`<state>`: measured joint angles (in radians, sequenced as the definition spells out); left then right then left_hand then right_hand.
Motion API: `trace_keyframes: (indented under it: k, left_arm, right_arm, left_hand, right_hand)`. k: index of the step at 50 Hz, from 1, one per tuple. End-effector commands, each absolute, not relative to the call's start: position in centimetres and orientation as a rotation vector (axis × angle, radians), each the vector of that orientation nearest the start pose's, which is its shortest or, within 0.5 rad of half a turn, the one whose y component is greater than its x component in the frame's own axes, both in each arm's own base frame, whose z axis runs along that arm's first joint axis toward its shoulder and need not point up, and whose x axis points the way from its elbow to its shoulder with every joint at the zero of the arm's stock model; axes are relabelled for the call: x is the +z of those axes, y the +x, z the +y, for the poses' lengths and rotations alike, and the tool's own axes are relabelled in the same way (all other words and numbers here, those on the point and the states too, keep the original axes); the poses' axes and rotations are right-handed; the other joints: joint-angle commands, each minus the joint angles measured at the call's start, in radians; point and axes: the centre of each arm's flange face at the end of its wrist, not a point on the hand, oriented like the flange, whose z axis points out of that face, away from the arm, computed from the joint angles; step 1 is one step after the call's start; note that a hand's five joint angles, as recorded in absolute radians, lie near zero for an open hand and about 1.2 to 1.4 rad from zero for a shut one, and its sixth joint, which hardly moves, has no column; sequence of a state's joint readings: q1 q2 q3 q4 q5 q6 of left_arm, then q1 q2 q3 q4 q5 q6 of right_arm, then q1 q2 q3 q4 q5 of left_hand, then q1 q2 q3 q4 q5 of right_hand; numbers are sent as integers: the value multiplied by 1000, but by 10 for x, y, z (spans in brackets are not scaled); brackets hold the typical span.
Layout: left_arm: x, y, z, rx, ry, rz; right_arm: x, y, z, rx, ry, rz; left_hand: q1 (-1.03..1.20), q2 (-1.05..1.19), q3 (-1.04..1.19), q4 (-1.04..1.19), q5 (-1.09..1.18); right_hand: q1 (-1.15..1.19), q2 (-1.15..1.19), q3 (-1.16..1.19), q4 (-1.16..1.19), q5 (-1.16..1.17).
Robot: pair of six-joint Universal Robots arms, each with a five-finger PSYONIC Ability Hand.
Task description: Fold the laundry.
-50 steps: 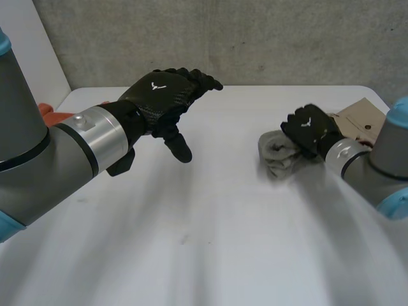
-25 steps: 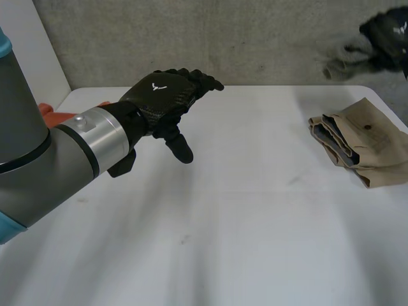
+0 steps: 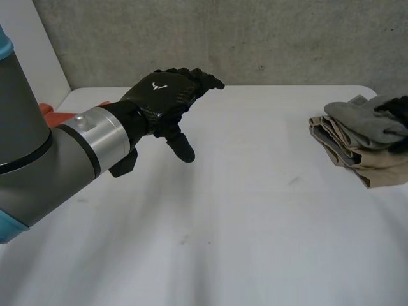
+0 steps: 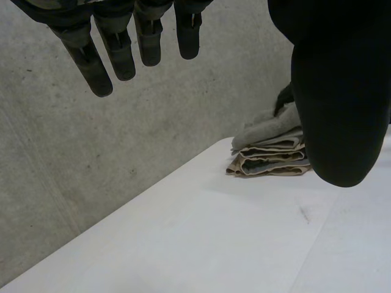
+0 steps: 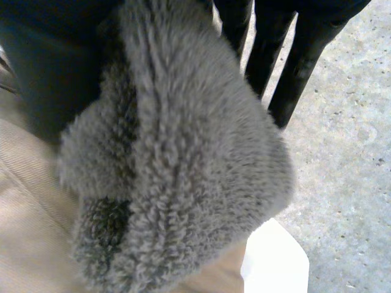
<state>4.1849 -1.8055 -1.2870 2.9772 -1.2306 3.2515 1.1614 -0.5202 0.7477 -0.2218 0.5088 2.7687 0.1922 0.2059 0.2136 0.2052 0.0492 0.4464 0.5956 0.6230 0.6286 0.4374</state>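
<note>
The grey fluffy fleece cloth [image 5: 183,152] looks soft and fuzzy, with lots of tiny curls. Under it, the tan folded woven cloth [image 3: 376,167] is flat and smooth, with fine lines in its weave. The white surface [image 3: 242,210] is smooth and not shiny, with a few small dark marks. The grey concrete wall [image 3: 255,38] looks rough and spotty. The black left robot hand [image 3: 162,95] has a criss-cross woven look and a little shine. The silver metal ring [image 3: 95,137] on its arm is smooth and shiny.
</note>
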Motion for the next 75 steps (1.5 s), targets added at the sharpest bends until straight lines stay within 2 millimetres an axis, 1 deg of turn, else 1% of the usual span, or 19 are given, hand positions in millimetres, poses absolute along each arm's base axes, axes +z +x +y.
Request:
trace_keyframes:
  k: [1, 7, 10, 13, 14, 17, 18, 22, 27, 32, 40, 47, 51, 56, 59, 61, 67, 72, 75]
  left_arm:
    - [305, -313, -218, 1670, -913, -1798]
    - [306, -313, -218, 1673, -912, -1795]
    - [306, -313, -218, 1676, -911, -1795]
    - [308, -313, -218, 1680, -911, -1791]
    - [308, -313, -218, 1682, -911, -1789]
    - [312, -312, -217, 1697, -904, -1780]
    - [313, -311, -218, 1700, -903, -1780]
    - [316, -307, -221, 1726, -869, -1796]
    - [320, -294, -237, 1799, -765, -1854]
    - [322, -278, -250, 1875, -669, -1927]
    - [320, -242, -274, 2029, -514, -2030]
    - [316, -200, -315, 2185, -371, -2043]
    - [295, -174, -348, 2189, -370, -2113]
    - [238, -148, -399, 2114, -664, -2238]
    - [213, -133, -419, 2107, -804, -2294]
    - [189, -114, -439, 2108, -911, -2374]
    - [146, -96, -467, 2105, -1121, -2471]
    - [128, -93, -480, 2102, -1127, -2487]
    - [121, -91, -486, 2103, -1125, -2491]
  right_arm:
    - [194, 17, -491, -2026, -938, 1940]
    - [274, 1, -488, -2294, -758, 2154]
    - [301, 1, -483, -2411, -674, 2201]
    - [333, 29, -471, -2514, -612, 2187]
    - [347, 50, -462, -2545, -603, 2162]
    - [360, 90, -448, -2563, -607, 2111]
    - [361, 118, -438, -2544, -617, 2088]
    - [342, 167, -413, -2432, -634, 2120]
    - [332, 201, -375, -2333, -566, 2097]
    - [310, 229, -338, -2227, -562, 2050]
    - [288, 251, -307, -2200, -638, 1988]
    - [269, 255, -296, -2148, -720, 2043]
    - [258, 256, -290, -2127, -785, 2075]
    - [248, 256, -284, -2108, -847, 2099]
    - [242, 255, -281, -2090, -870, 2118]
    - [240, 256, -280, -2083, -880, 2120]
    - [233, 259, -276, -2053, -899, 2131]
    - [231, 258, -276, -2050, -902, 2134]
    - [229, 258, -276, -2051, -910, 2135]
  left_hand:
    - [39, 25, 17, 26, 7]
    - [39, 25, 17, 26, 7]
    - [39, 25, 17, 26, 7]
    - [39, 25, 17, 26, 7]
    - [39, 25, 17, 26, 7]
    - [39, 25, 17, 26, 7]
    - [39, 25, 17, 26, 7]
    - [39, 25, 17, 26, 7]
    - [33, 19, 12, 20, 2]
    - [33, 19, 12, 20, 2]
    - [21, 8, 0, 8, -10]
    - [10, -4, -12, -3, -22]
    - [10, -4, -12, -3, -22]
    - [10, -4, -12, -3, -22]
    - [10, -4, -12, -3, -22]
    - [10, -4, -12, -3, -22]
    - [10, -4, -12, -3, -22]
    - [51, 37, 29, 38, 19]
    - [226, 212, 204, 213, 194]
  right_hand:
    - [-272, -421, -449, -454, -437]
    - [-272, -421, -449, -454, -437]
    - [-272, -421, -449, -454, -437]
    - [-272, -421, -449, -454, -437]
    - [-272, -421, -449, -454, -437]
    - [-272, -421, -449, -454, -437]
    - [-272, -421, -449, -454, -437]
    - [-272, -421, -449, -454, -437]
    - [-272, -421, -449, -454, -437]
    - [-272, -421, -449, -454, -437]
    - [-272, -421, -449, -454, -437]
    - [-272, -421, -449, -454, -437]
    - [-272, -421, -449, -454, -437]
    - [-272, -421, -449, -454, -437]
    - [-272, -421, -449, -454, -437]
    - [-272, -421, -449, -454, -437]
    - [-272, -421, -449, -454, -437]
    - [-272, -421, -449, -454, -437]
    - [-272, -421, -449, -454, -437]
